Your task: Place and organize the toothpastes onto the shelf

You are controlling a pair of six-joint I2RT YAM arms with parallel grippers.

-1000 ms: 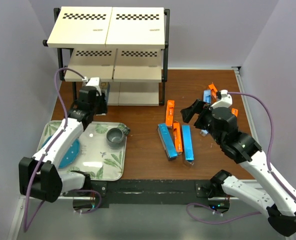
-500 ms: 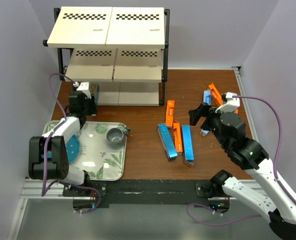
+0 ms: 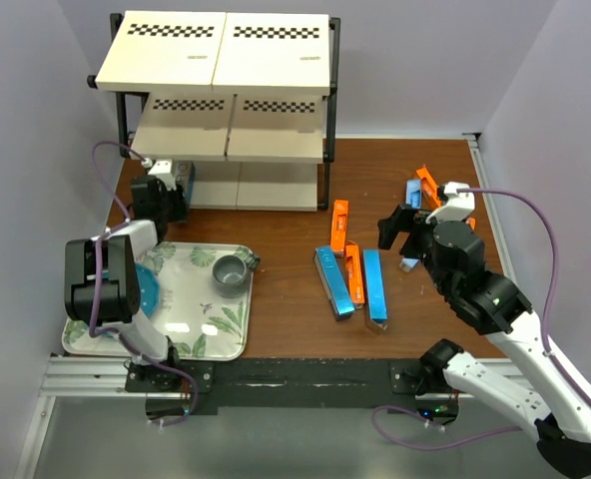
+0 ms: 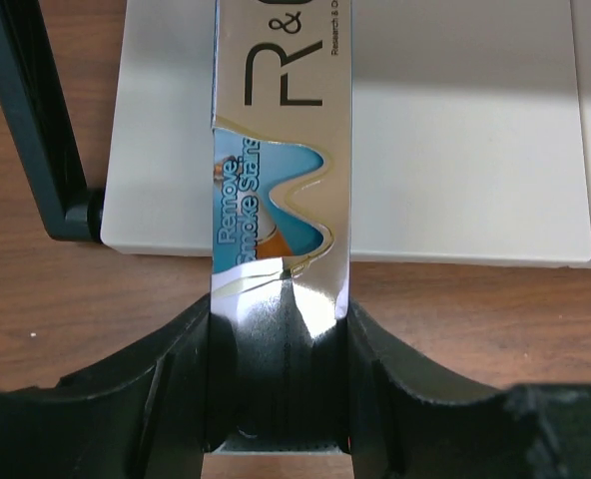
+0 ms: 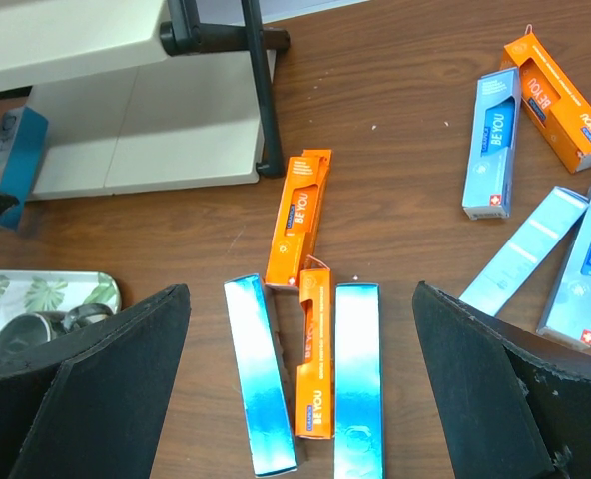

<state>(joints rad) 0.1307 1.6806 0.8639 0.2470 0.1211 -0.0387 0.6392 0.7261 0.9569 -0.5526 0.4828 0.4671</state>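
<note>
The desk is a brown wood-grain top boxed in by pale lavender-grey walls on the left, right and far sides, with a black strip along its near edge. At the far left stands the shelf, a black-framed rack with cream boards that carry checkered bands. Its bottom board lies right on the wood. The left claw is at the shelf's left end, pinching one shiny blue toothpaste box by its near end. The box runs lengthwise away from the claw, and its far part reaches over the edge of the bottom board. Near that arm sits a leaf-patterned tray holding a blue plate and a small grey cup. In the middle of the desk lie four loose boxes. Two metallic blue ones lie roughly parallel with an orange box between them, and a second orange box lies just beyond, toward the shelf's right post. The right claw hangs over the desk to the right of this group, its fingers spread wide and gripping nothing. Farther right and toward the far wall is a scatter of light blue boxes and two orange ones, lying flat at mixed angles, some of them touching.
</note>
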